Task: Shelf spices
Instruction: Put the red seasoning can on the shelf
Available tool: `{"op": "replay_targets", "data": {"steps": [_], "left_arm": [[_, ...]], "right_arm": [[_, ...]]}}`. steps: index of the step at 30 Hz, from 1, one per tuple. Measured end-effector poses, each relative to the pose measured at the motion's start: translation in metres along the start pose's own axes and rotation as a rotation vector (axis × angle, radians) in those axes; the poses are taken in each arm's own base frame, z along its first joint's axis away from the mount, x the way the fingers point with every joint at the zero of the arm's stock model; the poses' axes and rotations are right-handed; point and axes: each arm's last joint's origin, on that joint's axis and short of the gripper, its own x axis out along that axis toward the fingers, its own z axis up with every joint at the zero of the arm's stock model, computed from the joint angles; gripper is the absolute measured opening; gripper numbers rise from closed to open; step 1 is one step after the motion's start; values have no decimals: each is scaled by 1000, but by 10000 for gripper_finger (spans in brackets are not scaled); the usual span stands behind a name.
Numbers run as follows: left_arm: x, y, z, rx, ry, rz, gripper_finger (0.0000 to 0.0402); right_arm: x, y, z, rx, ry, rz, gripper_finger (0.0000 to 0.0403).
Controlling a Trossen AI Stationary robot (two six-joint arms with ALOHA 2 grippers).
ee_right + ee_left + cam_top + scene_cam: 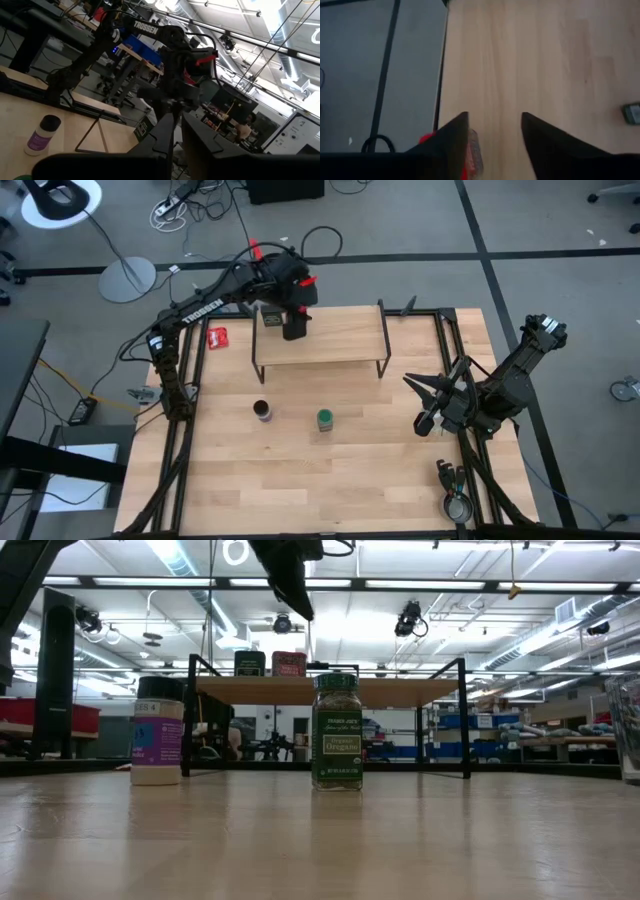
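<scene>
From above, your left arm hides most of the red tin point(288, 664); only the low view shows it beside the olive tin point(249, 663) on the shelf point(330, 335). Your left end effector point(292, 328) hovers over that end of the shelf, fingers point(454, 142) spread and holding nothing. Your right end effector point(428, 406) waits above the bench's right side, its fingers nearly pressed together, empty. The black-capped jar point(262, 411) and green jar point(325, 419) stand apart on the bench point(330, 470) before the shelf. A red packet point(218, 336) lies left of the shelf.
</scene>
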Motion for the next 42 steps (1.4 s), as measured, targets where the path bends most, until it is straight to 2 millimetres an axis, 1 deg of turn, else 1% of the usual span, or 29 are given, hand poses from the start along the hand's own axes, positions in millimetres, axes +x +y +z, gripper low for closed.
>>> {"op": "replay_targets", "data": {"steps": [4,8,10,12,15,22,27,32,42], "left_arm": [[0,-3,-6,2,78,0,104],[0,-4,-9,-16,108,-6,28],[0,-4,-10,-28,119,-1,8],[0,-4,-11,-33,133,6,7],[6,-4,-13,-44,161,16,6],[35,-9,-32,-49,285,5,2],[50,-11,-39,-49,303,14,1],[54,-8,-41,-45,319,80,1],[54,1,-46,-68,328,91,1]], "right_arm": [[0,0,0,0,0,0,39],[0,0,0,-1,0,0,39],[0,0,0,0,0,0,39],[0,0,0,-1,0,0,39],[0,0,0,0,0,0,39],[0,0,0,0,0,0,39],[0,0,0,0,0,0,39],[0,0,0,0,1,0,39],[0,0,0,0,1,0,39]]}}
